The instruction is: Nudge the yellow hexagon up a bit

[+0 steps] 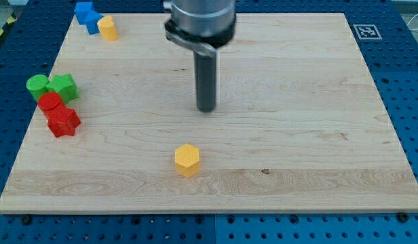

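The yellow hexagon (187, 160) lies on the wooden board (297, 135) near the view's bottom, a little left of centre. My tip (206, 108) is above it in the view and slightly to the right, well apart from it and touching no block. The dark rod runs up from the tip to the arm's round head at the view's top.
A second yellow block (108, 28) lies at the top left beside a blue block (87, 15). At the left edge are a green cylinder (38, 85), a green block (63, 87), a red cylinder (51, 103) and a red block (63, 122). A marker tag (366, 31) is at the top right.
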Robot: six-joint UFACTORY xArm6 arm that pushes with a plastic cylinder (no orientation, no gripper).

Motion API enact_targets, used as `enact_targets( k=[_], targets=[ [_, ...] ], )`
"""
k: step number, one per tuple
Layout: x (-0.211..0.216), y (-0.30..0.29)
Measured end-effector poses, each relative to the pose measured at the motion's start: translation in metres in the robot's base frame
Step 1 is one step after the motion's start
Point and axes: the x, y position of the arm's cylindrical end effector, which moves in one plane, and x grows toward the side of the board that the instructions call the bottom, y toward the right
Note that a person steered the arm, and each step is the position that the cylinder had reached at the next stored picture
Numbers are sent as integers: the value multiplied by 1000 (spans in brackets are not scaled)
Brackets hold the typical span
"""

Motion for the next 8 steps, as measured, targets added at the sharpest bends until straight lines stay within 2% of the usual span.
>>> enact_targets(
  k=[2, 3, 4, 5, 8],
  targets=[
    [114, 32],
    [133, 25],
    [132, 11],
    [111, -4],
    [23, -37]
  ],
)
